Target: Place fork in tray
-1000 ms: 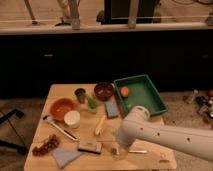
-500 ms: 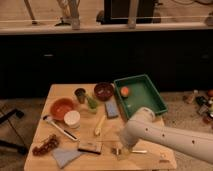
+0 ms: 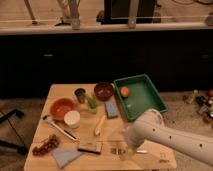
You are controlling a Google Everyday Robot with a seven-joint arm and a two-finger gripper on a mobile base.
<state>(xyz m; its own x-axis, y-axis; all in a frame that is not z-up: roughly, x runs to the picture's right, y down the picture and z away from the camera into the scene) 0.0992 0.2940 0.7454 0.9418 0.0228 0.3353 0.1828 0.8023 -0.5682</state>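
Note:
The dark green tray (image 3: 150, 102) stands at the table's back right with an orange ball (image 3: 124, 91) inside. My white arm (image 3: 155, 132) reaches in from the lower right. My gripper (image 3: 120, 149) is low over the table's front edge, left of centre of the tray's near side. A thin pale sliver that looks like the fork (image 3: 140, 151) lies on the table just right of the gripper, partly hidden under the arm.
A red bowl (image 3: 61, 107), white cup (image 3: 72, 119), brown bowl (image 3: 103, 91), dark cup (image 3: 80, 94), blue sponge (image 3: 111, 109), yellowish long item (image 3: 100, 125), black-handled utensil (image 3: 59, 127), grapes (image 3: 45, 145), blue cloth (image 3: 65, 156) and snack bar (image 3: 90, 147) fill the table's left and middle.
My arm's elbow has sunk slightly down and right. The gripper has moved slightly right along the front edge. Nothing on the table has moved.

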